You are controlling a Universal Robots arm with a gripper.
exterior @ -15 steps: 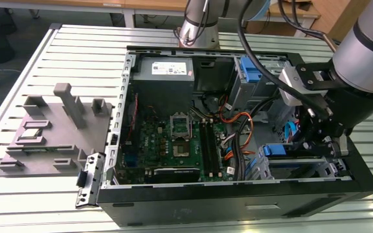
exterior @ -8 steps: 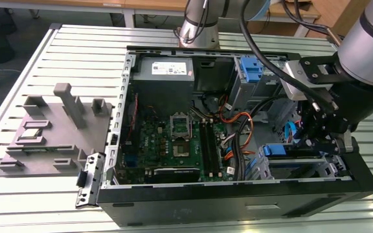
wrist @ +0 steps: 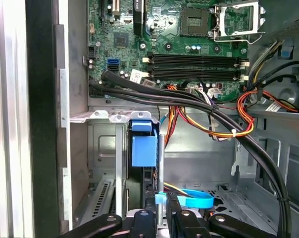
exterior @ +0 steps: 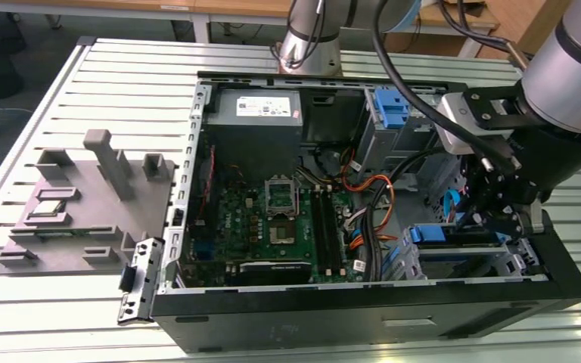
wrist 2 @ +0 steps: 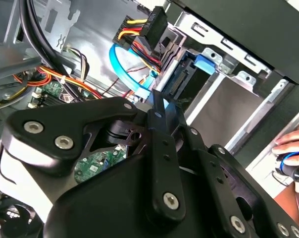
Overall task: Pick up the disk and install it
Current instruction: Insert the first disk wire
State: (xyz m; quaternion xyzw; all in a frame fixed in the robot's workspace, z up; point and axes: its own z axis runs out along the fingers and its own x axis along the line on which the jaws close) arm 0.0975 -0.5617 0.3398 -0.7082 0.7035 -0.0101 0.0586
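Black computer case lies open on the slatted bench; the disk stands on edge in the drive bay at the exterior view's right. Directly above it, the pincer hangs by the light-blue cable, long axis running down into the bay.

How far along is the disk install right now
Looks done: the disk with its blue rails already sits in the drive cage at the open computer case's corner, on the exterior view's right. In hand: the gripper hangs right at that bay; whether it grips the drive I cannot tell. Left: in the second wrist view the cable connector hangs apart from the drive, so full seating and cabling are unconfirmed.
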